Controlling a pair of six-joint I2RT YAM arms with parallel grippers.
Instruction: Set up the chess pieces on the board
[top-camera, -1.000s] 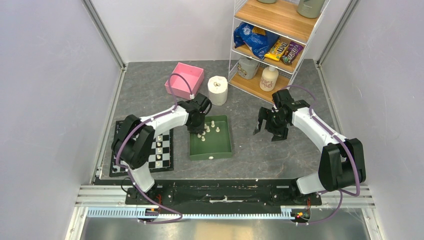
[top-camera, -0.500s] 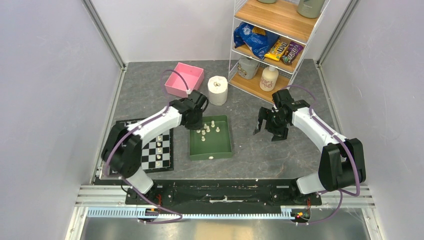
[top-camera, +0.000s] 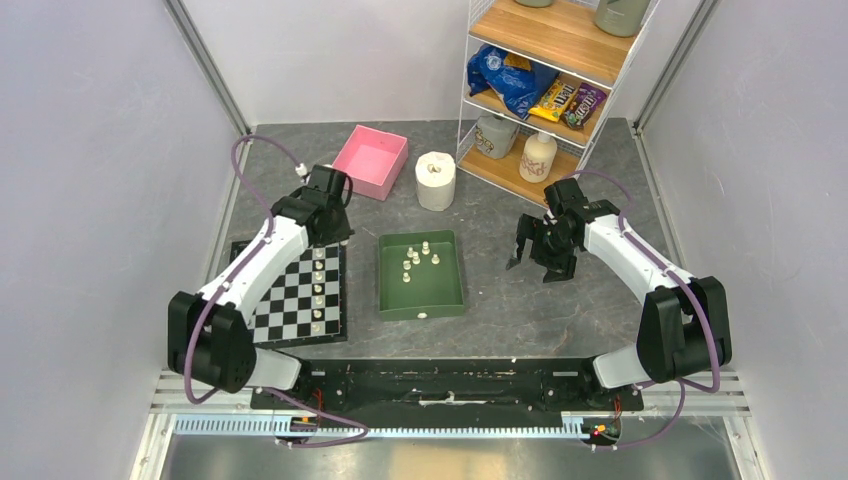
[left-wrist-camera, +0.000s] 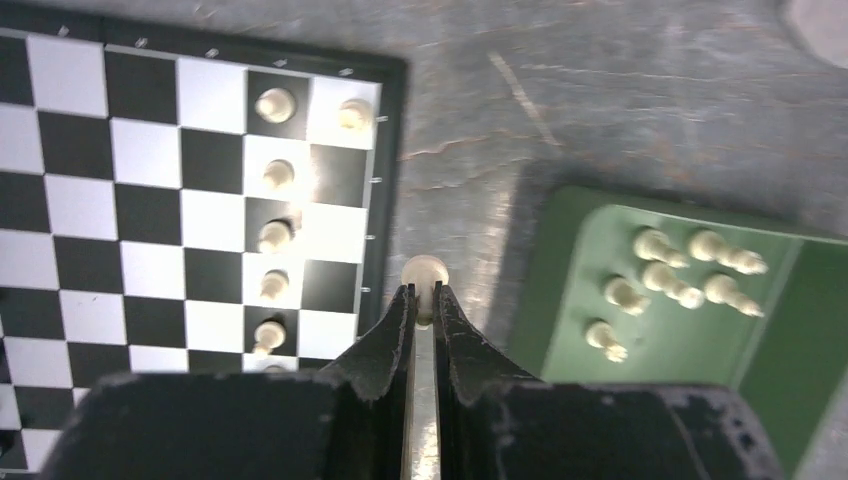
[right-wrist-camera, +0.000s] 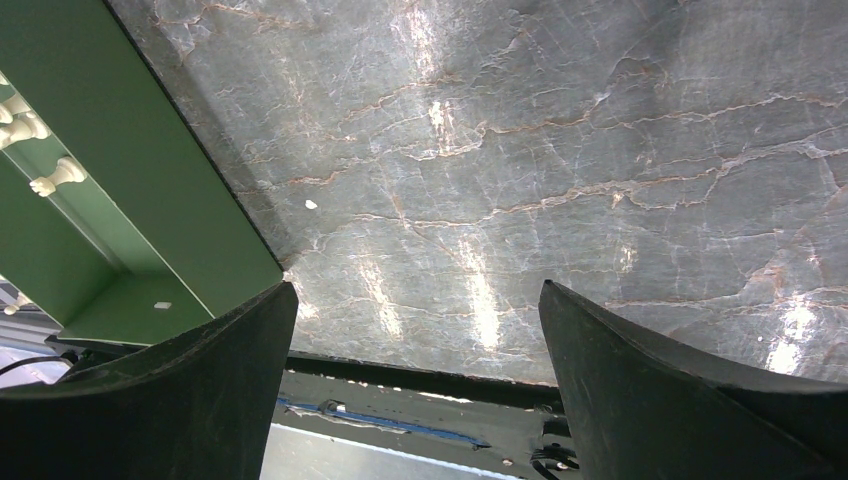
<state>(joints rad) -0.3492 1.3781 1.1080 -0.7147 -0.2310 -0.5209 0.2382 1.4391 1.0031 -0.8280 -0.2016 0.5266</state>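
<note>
My left gripper (top-camera: 328, 232) (left-wrist-camera: 421, 296) is shut on a cream chess piece (left-wrist-camera: 424, 272), whose round base pokes out past the fingertips. It hangs over the bare tabletop just off the right edge of the board (top-camera: 281, 312) (left-wrist-camera: 150, 200). Several chess pieces (top-camera: 318, 290) (left-wrist-camera: 272, 235) stand in a column along the board's right side. More pieces (top-camera: 415, 262) (left-wrist-camera: 680, 275) lie in the green tray (top-camera: 440, 300) (left-wrist-camera: 650, 340) to the right. My right gripper (top-camera: 535, 262) (right-wrist-camera: 417, 290) hovers open and empty over the table, right of the tray.
A pink box (top-camera: 371, 160) and a white paper roll (top-camera: 435, 180) sit behind the tray. A wire shelf (top-camera: 520, 170) with bottles and snack bags stands at the back right. Grey walls close in both sides.
The left arm has swung left from the green tray to the board's far right corner, its gripper shut on a piece. The right arm has not moved.
</note>
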